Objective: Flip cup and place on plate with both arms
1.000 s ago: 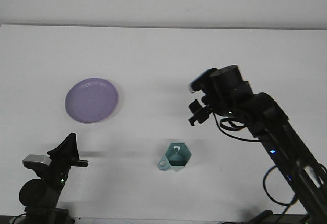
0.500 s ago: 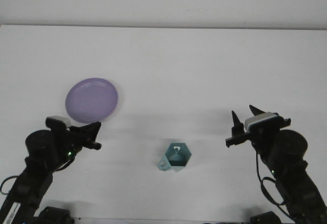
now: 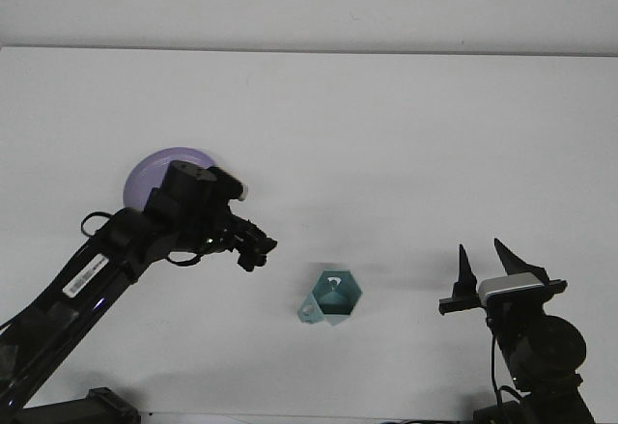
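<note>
my left arm reaches in from the lower left corner, and its base is cut off by the bottom edge. the arm's dark wrist covers the lower right part of the plate, so only the upper left arc of the purple rim shows. my left gripper hangs at the end of that arm, between the plate and the cup. it is small and dark against the table, and i cannot tell how its tips stand.

there is one plate, one cup, two arms and two grippers on one white table.

the cup, teal and faceted, lies low in the middle of the table, just right of my left gripper and apart from it. its pale handle points to the lower left. i cannot tell for certain whether i am looking at its mouth or its base. it is well apart from the plate and nothing touches it.

my right gripper stands at the lower right, pointing up, its two dark fingers spread with white table showing between them. it holds nothing. the arm below it is cut off by the bottom edge.

half a second ago my left arm sat low at the left with the whole plate in view; it has since swung up and over toward the cup. my right gripper has dropped a little lower and to the right. the cup and plate have not moved.
</note>
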